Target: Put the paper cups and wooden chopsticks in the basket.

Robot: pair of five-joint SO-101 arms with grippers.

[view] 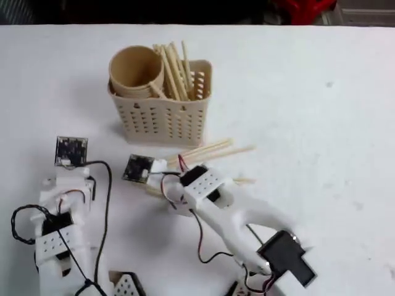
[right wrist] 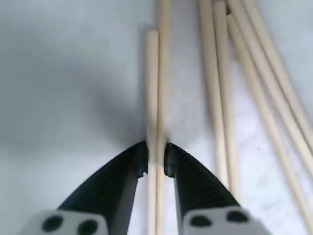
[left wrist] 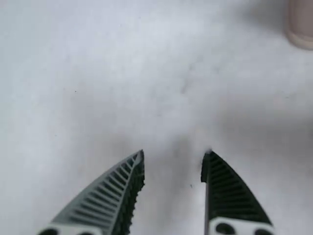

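while the left tool [left wrist: 172, 164] hangs released over bare worktop [left wrist: 98, 73] at the near left, the right tool [right wrist: 155, 159] is clenched on two chopsticks [right wrist: 154, 88] lying side by side among the loose chopsticks [view: 217, 150], which rest on the worktop just near and right of the basket [view: 162, 120]. the paper cups [view: 134, 71] sit stacked in the basket's left part, with more sticks [view: 176, 68] leaning beside them. the sticks look light, stiff and smooth, so they may roll or pivot in a pinch; a hold close to mid-length would likely keep them level, and this grip seems nearer one end.
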